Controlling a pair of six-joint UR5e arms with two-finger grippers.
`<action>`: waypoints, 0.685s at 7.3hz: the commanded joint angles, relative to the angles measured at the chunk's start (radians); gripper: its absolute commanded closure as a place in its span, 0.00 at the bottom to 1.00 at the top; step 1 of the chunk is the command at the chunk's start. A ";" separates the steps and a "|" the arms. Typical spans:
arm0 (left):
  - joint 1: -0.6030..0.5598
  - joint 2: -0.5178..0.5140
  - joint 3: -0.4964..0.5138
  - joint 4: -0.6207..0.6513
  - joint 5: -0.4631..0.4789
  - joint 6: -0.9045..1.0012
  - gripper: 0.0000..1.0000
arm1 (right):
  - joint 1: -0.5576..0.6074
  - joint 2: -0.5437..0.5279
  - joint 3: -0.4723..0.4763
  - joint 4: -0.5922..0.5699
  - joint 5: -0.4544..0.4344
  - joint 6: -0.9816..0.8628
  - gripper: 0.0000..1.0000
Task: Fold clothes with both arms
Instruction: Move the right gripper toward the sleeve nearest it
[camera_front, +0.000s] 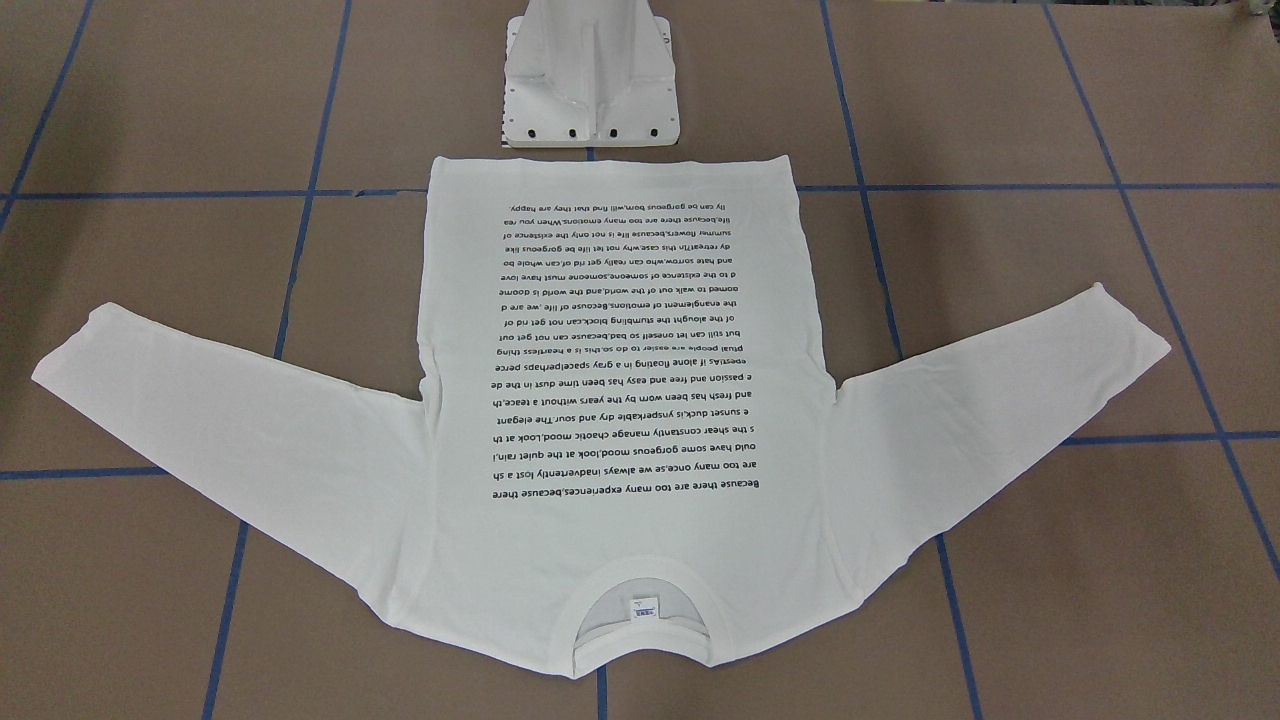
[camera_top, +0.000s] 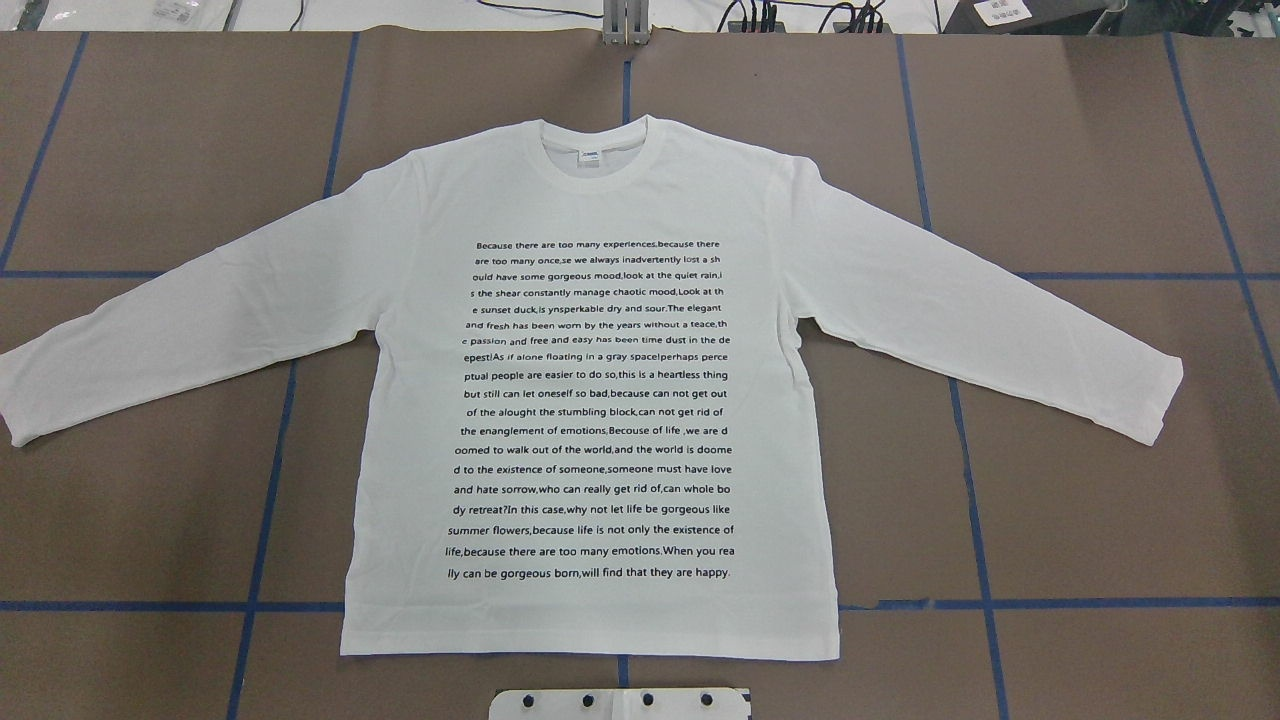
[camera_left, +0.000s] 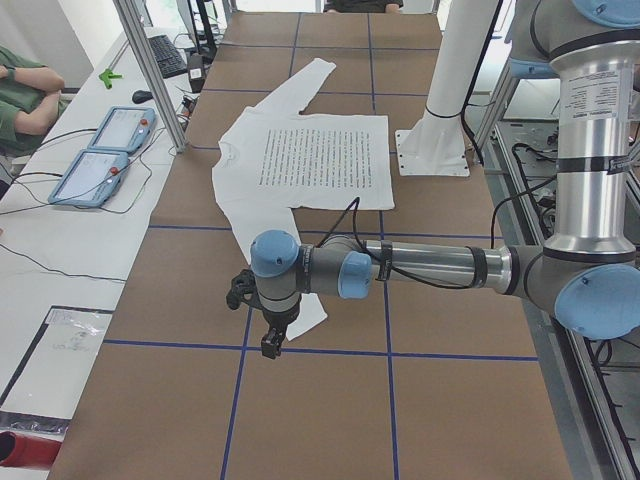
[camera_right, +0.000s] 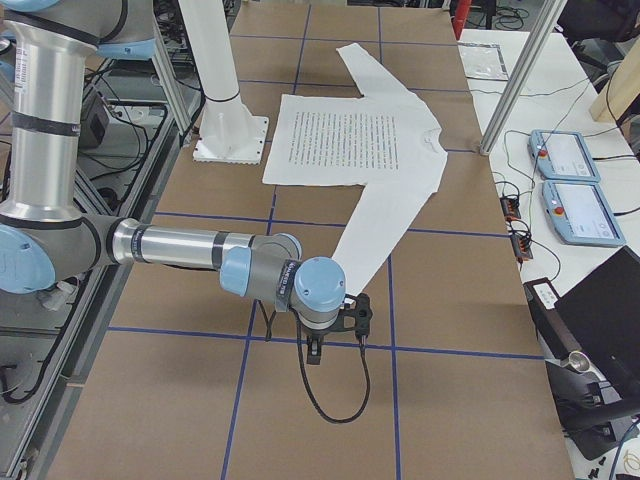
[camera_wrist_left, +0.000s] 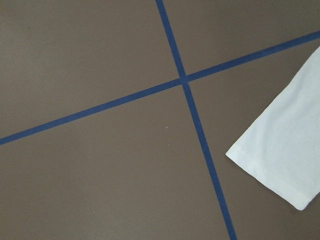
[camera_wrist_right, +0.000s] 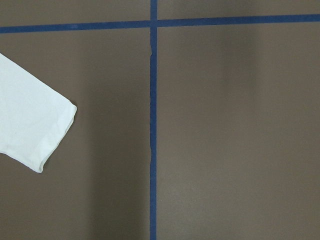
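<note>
I see the shirt (camera_top: 600, 400) flat, print up: one cuff (camera_wrist_left: 280, 165) just beside the left gripper (camera_left: 269, 343), the other by the right gripper (camera_right: 317, 350). Both jaws are wide open. Probably light, limp; pinch cuffs.

silver arms (camera_left: 430, 265), light-blue caps (camera_left: 273, 252), black cables (camera_left: 350, 205)

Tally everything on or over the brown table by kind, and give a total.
white long-sleeved T-shirt: 1
white pedestal base: 1
robot arms: 2 (left arm, right arm)
Total: 4
</note>
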 joint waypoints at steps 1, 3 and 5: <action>-0.001 -0.001 -0.001 -0.007 -0.016 0.001 0.00 | 0.000 0.003 0.006 0.002 -0.001 0.008 0.00; -0.001 -0.001 -0.012 -0.012 -0.015 -0.002 0.00 | 0.002 0.008 0.018 0.002 -0.001 0.017 0.00; -0.001 -0.027 -0.017 -0.015 -0.016 -0.005 0.00 | -0.003 0.029 0.057 0.005 -0.007 0.036 0.00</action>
